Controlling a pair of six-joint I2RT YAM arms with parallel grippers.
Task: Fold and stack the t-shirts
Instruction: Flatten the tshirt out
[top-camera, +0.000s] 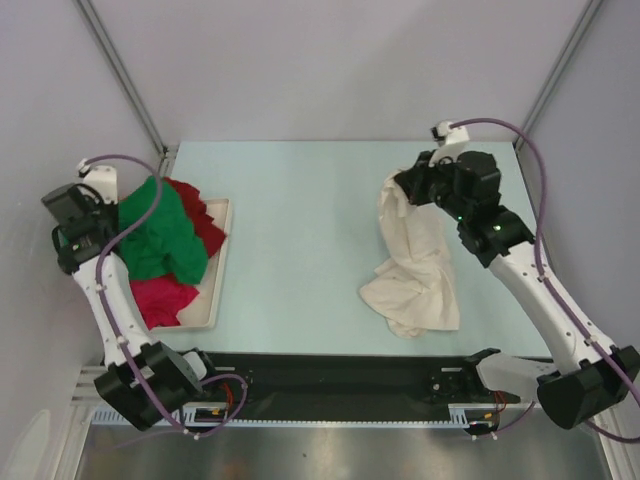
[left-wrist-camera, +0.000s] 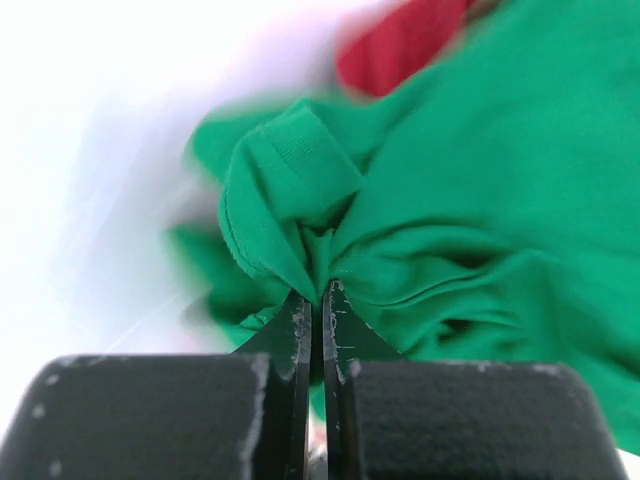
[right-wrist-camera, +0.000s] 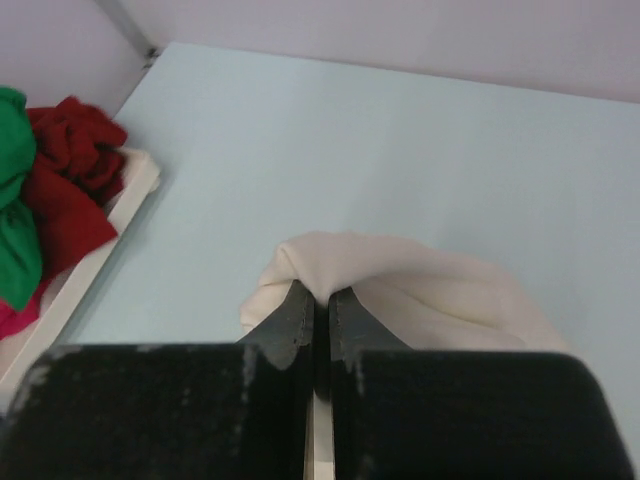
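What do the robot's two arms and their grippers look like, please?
The left arm and right arm have white links and bulky black joint housings, each trailed by a purple cable. The left gripper and right gripper have flat black fingers with scuffed, whitish edges.

Left wrist view: all left of left pincer (left-wrist-camera: 318, 292) washed-out blur; dark red shirt (left-wrist-camera: 400, 45) beyond it smeared; green shirt (left-wrist-camera: 470, 190) cut by right edge.

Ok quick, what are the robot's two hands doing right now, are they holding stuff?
Left gripper: shut on the green t-shirt.
Right gripper: shut on the cream-white t-shirt.
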